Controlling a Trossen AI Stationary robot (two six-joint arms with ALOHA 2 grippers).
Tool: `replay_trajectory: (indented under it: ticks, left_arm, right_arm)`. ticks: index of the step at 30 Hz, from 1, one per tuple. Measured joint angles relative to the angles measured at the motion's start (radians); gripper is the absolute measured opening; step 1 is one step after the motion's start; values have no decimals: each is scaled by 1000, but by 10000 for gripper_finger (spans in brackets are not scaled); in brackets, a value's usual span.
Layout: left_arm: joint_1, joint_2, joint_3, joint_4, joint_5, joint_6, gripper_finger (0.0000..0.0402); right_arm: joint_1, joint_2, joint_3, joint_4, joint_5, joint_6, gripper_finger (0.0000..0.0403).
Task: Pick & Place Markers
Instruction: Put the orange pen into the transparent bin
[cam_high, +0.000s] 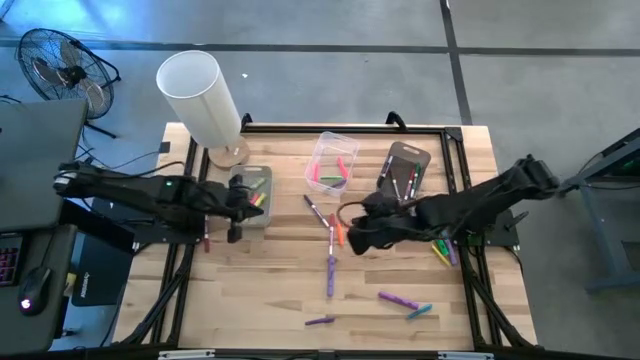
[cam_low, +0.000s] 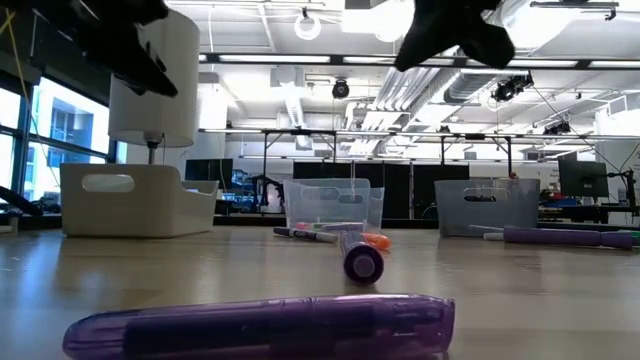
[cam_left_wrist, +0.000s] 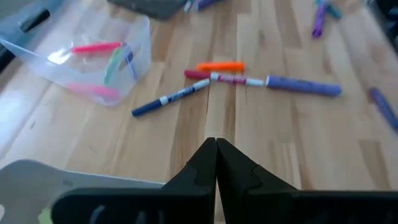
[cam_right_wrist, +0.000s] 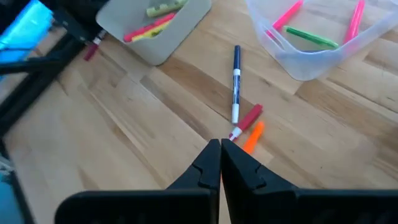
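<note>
**Wooden tabletop strewn with markers, both arms empty**

Purple, red, orange and blue markers (cam_high: 331, 240) lie loose on the tabletop (cam_high: 260, 290), most of them near its middle in the high view. From the centre, a long purple marker (cam_high: 330, 276) lies toward 6 o'clock, another purple one and a teal one toward 4 o'clock, and a small purple one (cam_high: 320, 321) near the front edge. A blue marker (cam_right_wrist: 236, 84) lies just beside a red marker (cam_right_wrist: 247, 119) and an orange marker (cam_right_wrist: 253, 135).

More markers sit in three bins: pink and green ones in the clear bin (cam_high: 333, 160) at 12 o'clock, yellow and red ones in the grey bin (cam_high: 256, 195) at 9 o'clock, dark ones in the third bin (cam_high: 403, 170) at 1 o'clock.

The left gripper (cam_left_wrist: 216, 163) hovers beside the grey bin, its fingers pressed together on nothing. The right gripper (cam_right_wrist: 221, 163) hangs over the red and orange markers, fingers likewise pressed together and empty.

A white lamp (cam_high: 200, 98) stands at the far left corner.
</note>
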Motion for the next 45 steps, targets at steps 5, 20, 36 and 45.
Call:
replay_trajectory:
  ticks: [5,20,36,45]
  left_arm:
    - [0,-128,-44,-4,1,-1,0]
    - [0,-211,-48,-124,68,-53,0]
    - [0,-211,-48,-176,94,-80,0]
    - [0,-211,-47,-183,90,-71,0]
  right_arm:
    - [-30,187,241,-208,-21,-28,0]
    - [-173,677,661,-648,-334,16,65]
    - [-232,716,427,-373,-403,33,114]
    - [-224,680,386,-336,-403,59,26]
